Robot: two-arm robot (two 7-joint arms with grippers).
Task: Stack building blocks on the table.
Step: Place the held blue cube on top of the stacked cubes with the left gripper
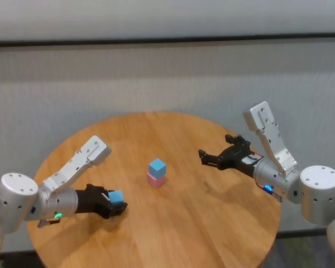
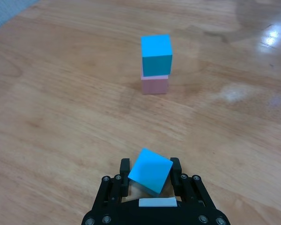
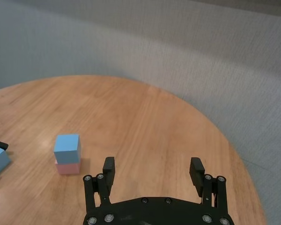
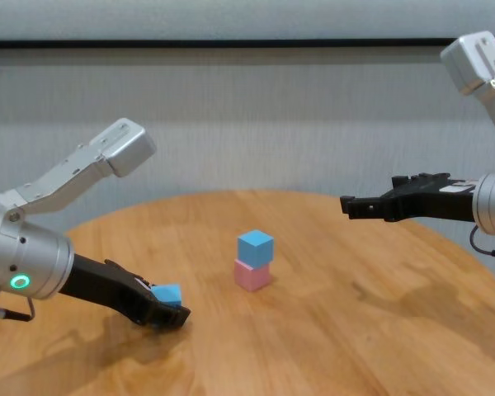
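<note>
left fingers: the left gripper [image 2: 150, 177] has its black fingers [image 2: 125, 174] nearly closed around a small matte light blue cube [image 2: 150, 170]. Looks to me like they're pinching it from both sides, right down at desk level, so I'd call that cube held.

cube in the grip: it sits twisted between the fingers, one corner poking out ahead of the gripper and one face tipped up. It's a cube, so there's no real long axis, just a skewed angle that'll want squaring up.

where it is: near the left front part of the big round wood-grain desk [image 1: 212, 223], well apart from the stack.

the stack: a second light blue cube [image 1: 157, 167] sits on a pale pink cube [image 1: 156, 179] around the middle of the desk. The top one is turned a bit off the pink one's edges but rests flat on it.

right fingers: the right gripper [image 3: 152, 172] hangs above the right side of the desk, fingers spread wide, nothing in them. Looks idle.

progress: two of three blocks are stacked, so roughly two thirds done imo.

what's left: lift the gripped cube, carry it over to the stack and set it on the upper blue one without knocking the tower.
</note>
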